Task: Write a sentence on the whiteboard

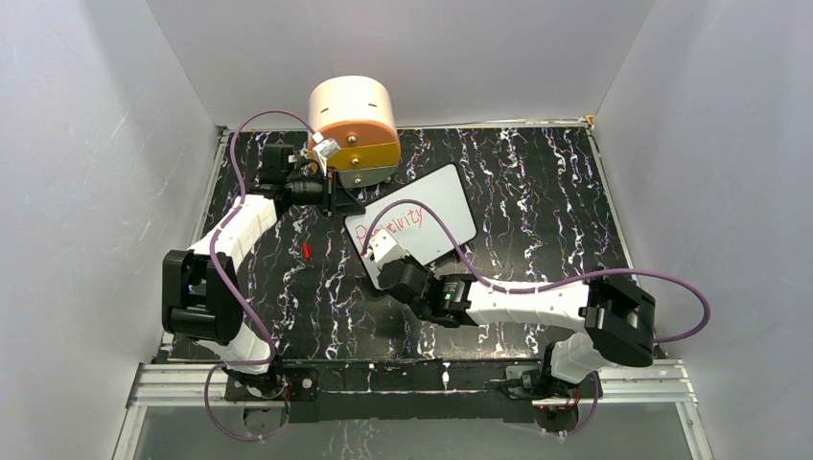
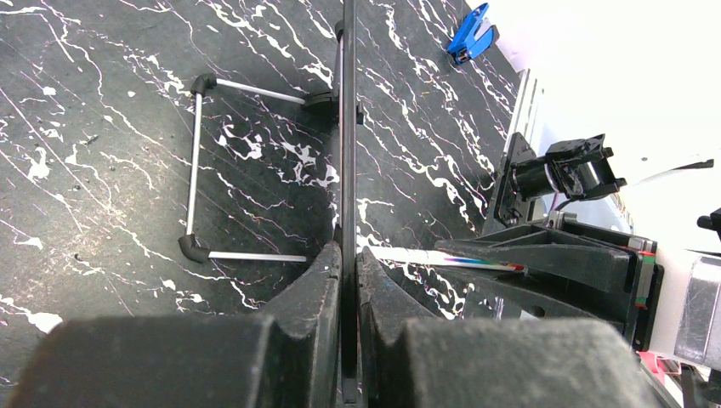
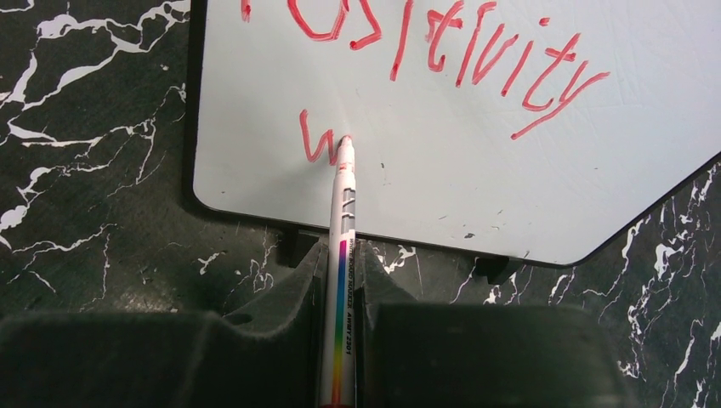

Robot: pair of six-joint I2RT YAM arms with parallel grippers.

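The whiteboard (image 1: 431, 216) leans tilted on a wire stand (image 2: 195, 161) at the middle of the table. My left gripper (image 1: 331, 196) is shut on the board's upper left edge. The left wrist view shows that edge as a thin black rim (image 2: 348, 127) between the closed jaws of the left gripper (image 2: 347, 251). My right gripper (image 3: 342, 246) is shut on a white marker (image 3: 343, 221) with a rainbow stripe. Its red tip touches the board. The sentence (image 3: 476, 55) reads "Positivity" in red, with a "w" (image 3: 315, 146) started below it at the tip.
A round peach and orange drawer unit (image 1: 353, 129) stands behind the board at the back. A small red cap (image 1: 307, 250) lies on the black marbled table (image 1: 537, 182) left of the right gripper (image 1: 383, 251). A blue clip (image 2: 470, 32) lies farther off.
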